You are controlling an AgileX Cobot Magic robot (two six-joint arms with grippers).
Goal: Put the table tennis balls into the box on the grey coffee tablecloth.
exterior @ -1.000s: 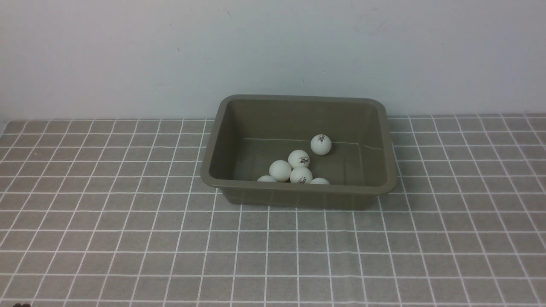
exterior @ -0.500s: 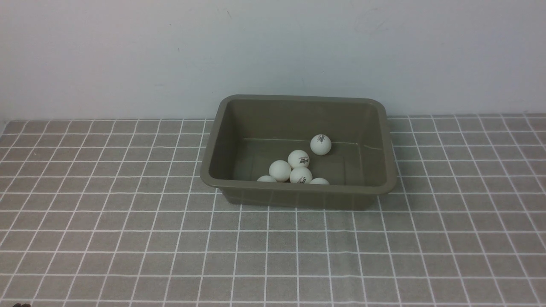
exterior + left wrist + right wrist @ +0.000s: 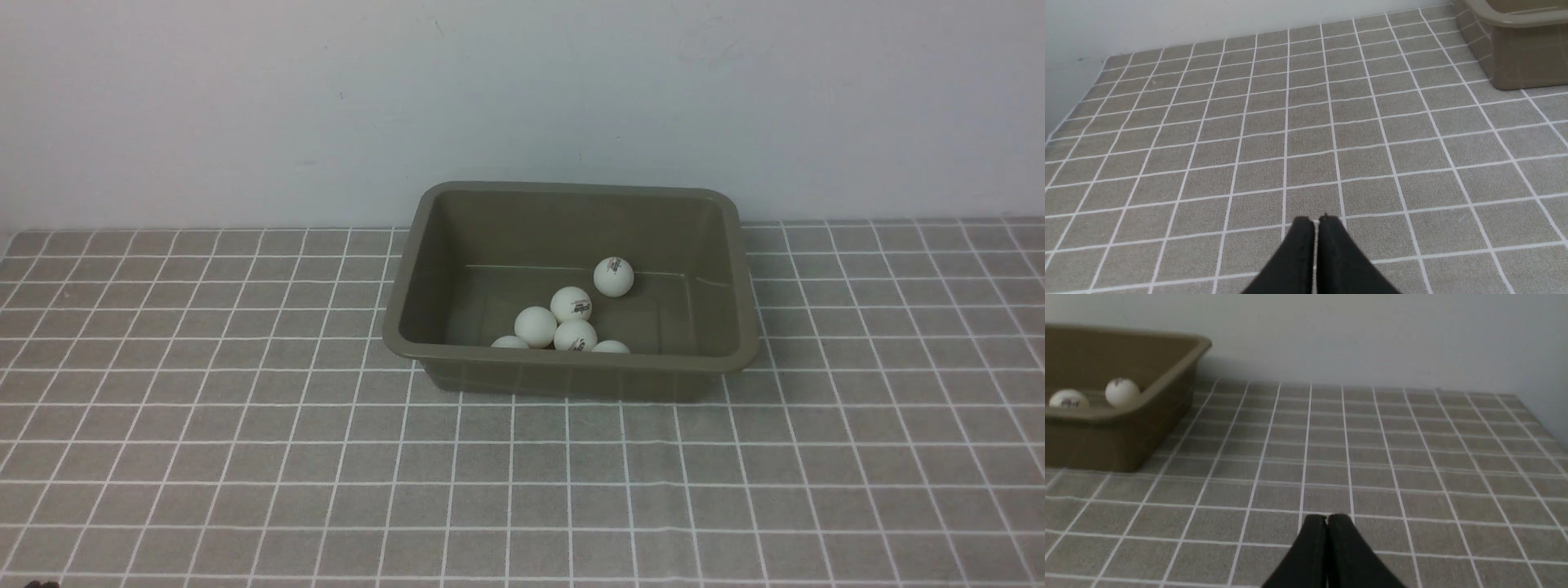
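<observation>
While both grippers stay apart, balls (image 3: 571, 320) lie in box (image 3: 571, 363).

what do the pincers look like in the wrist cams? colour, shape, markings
Both look alike. The left pincer and the right pincer each show two matte black fingers, broad at the base and tapering to rounded tips. No markings, cables or pads are visible. The arms themselves are out of frame in every view.

You see the grey coffee tablecloth (image 3: 245, 425) covering the whole surface up to the wall, with the box (image 3: 571, 376) standing directly on it toward the back.
</observation>
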